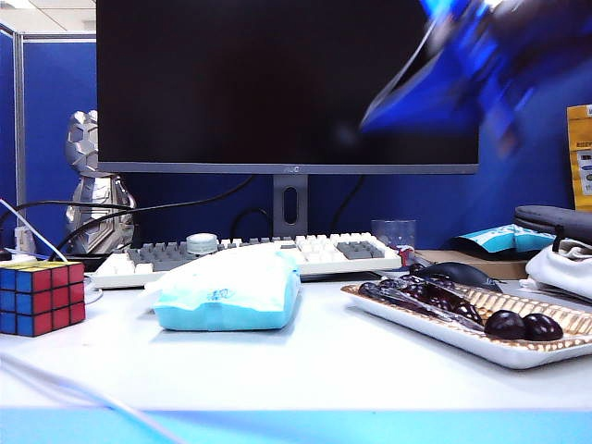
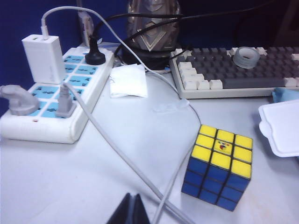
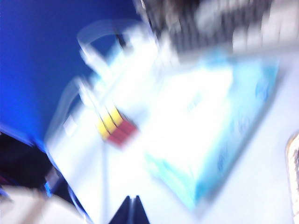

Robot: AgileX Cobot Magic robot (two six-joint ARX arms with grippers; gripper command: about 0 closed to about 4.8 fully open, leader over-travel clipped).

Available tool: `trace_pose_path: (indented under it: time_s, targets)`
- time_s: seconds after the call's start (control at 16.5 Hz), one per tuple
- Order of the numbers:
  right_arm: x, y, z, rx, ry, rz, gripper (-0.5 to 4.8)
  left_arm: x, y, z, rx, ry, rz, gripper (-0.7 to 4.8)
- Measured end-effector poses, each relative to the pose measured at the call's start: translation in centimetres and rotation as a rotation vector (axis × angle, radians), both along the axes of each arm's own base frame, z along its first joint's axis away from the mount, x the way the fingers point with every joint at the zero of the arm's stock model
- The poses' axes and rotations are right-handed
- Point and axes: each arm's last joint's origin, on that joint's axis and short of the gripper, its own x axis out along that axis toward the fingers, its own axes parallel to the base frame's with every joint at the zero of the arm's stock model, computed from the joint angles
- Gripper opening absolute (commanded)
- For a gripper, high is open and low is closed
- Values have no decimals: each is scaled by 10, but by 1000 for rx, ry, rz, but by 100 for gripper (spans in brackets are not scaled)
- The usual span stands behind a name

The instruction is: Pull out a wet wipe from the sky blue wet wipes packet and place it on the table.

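Note:
The sky blue wet wipes packet (image 1: 227,296) lies on the white table (image 1: 324,379) in front of the keyboard, its whitish top facing up. In the right wrist view the packet (image 3: 210,126) is a blurred pale blue block ahead of my right gripper (image 3: 132,199), whose fingers are shut together on nothing. In the exterior view the right arm (image 1: 453,65) is a blue smear high up at the right, well above the packet. My left gripper (image 2: 132,197) is shut and empty over the table (image 2: 70,177) near a cable; it does not appear in the exterior view.
A Rubik's cube (image 1: 42,296) stands left of the packet. A tray (image 1: 462,342) of dark fruit lies to its right, with a mouse (image 1: 462,273) behind. The keyboard (image 1: 314,250) and monitor (image 1: 287,83) are at the back. A power strip (image 2: 51,98) and cables (image 2: 117,154) lie at the left.

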Motion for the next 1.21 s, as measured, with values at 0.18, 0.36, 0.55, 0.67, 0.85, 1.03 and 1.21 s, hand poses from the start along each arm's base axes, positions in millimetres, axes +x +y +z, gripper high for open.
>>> trace_pose_path:
  time_s: [0.18, 0.36, 0.55, 0.67, 0.85, 1.03, 1.21]
  targets:
    - [19, 43, -20, -212, 37, 97, -1, 0, 0, 0, 0, 0, 0, -5]
    - [42, 84, -9, -410, -96, 128, -1, 0, 0, 0, 0, 0, 0, -5]
    - [67, 109, -12, -520, -128, 134, -1, 0, 0, 0, 0, 0, 0, -5]
    - [84, 122, -22, -576, -100, 158, 97, 0, 0, 0, 0, 0, 0, -5]
    - [98, 133, -36, -610, -48, 186, 127, 0, 0, 0, 0, 0, 0, -5]
    - [102, 139, -40, -591, -31, 225, 126, 0, 0, 0, 0, 0, 0, -5]
    - [101, 140, -42, -578, -17, 248, 115, 0, -2, 0, 0, 0, -19, -5]
